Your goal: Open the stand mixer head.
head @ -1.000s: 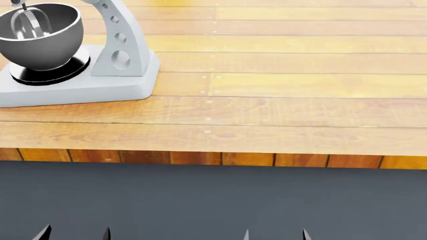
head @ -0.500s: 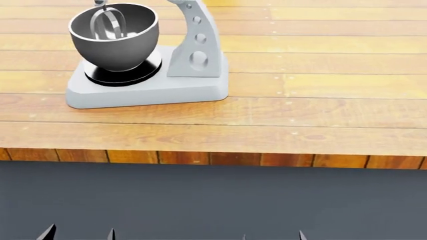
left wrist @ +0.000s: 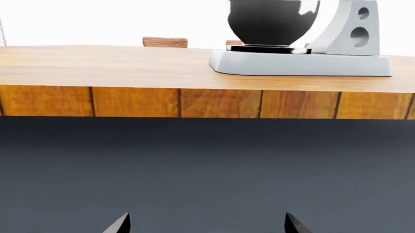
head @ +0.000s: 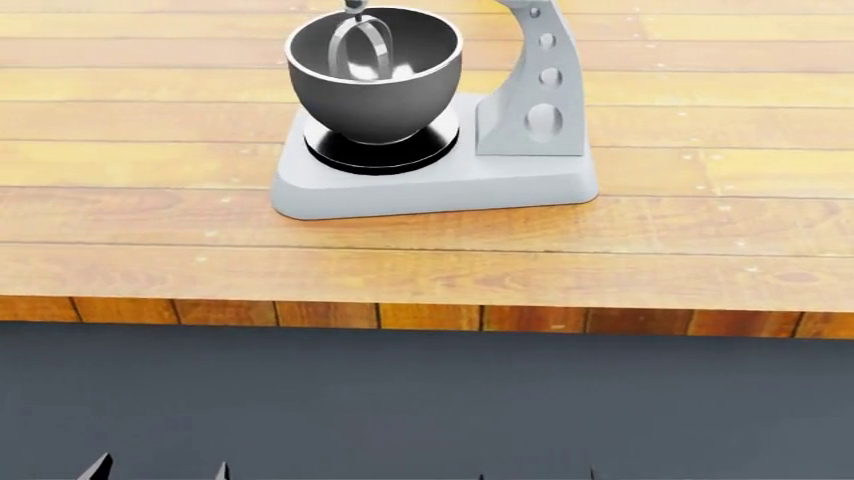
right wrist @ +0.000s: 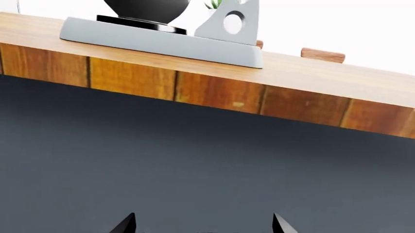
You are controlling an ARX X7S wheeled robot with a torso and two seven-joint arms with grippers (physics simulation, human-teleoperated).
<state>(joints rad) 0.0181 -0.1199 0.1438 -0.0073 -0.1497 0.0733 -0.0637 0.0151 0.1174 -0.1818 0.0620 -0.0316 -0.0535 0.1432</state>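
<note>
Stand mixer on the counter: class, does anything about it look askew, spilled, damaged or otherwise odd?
Nothing stands out. The steel bowl sits upright on its dark ring, the beater hangs inside it, and the grey base lies flat on the wooden counter. The mixer head is cut off above the views.

A wooden counter (left wrist: 129, 73) spans the frame's upper half. At upper right, a dark bowl (left wrist: 272, 22) sits on a grey base (left wrist: 298, 63). The left hand's (left wrist: 206, 224) two fingertips sit spread apart at the bottom edge.

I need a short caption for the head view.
Stand mixer with steel bowl on wooden counter; head out of frame.
</note>
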